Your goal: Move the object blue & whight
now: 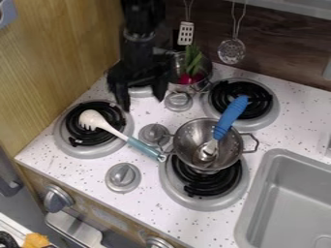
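The object to be moved is identified as the pasta server (94, 119), by its white head and blue-grey handle. Its head is supported on the left burner (71, 141); its handle is extended over the speckled counter (145, 202), with the tip placed just beside the steel pot (188, 137). Whether the pot is touched by the tip cannot be determined.

The long axis is laid diagonally, from the head at the upper left of the view to the handle tip at the lower right. Relative to the gripper (141, 103), the server is located lower in the view, toward the front edge of the counter, with the head offset to the left. The shaft is the section judged nearest to the line of descent. The fingers are set roughly side by side across the view, so the shaft is crossed obliquely by their closing line; a wrist turn is probably required for a square grip.

The arm (143, 41) is positioned at the top of the view, with the gripper pointed downward over the rear of the counter. The fingers are spread, and nothing is held between them.

Clearance from the control knob (154, 133) beside the handle should be maintained. The ladle (231, 116) in the pot, also blue-handled, should not be mistaken for the server.
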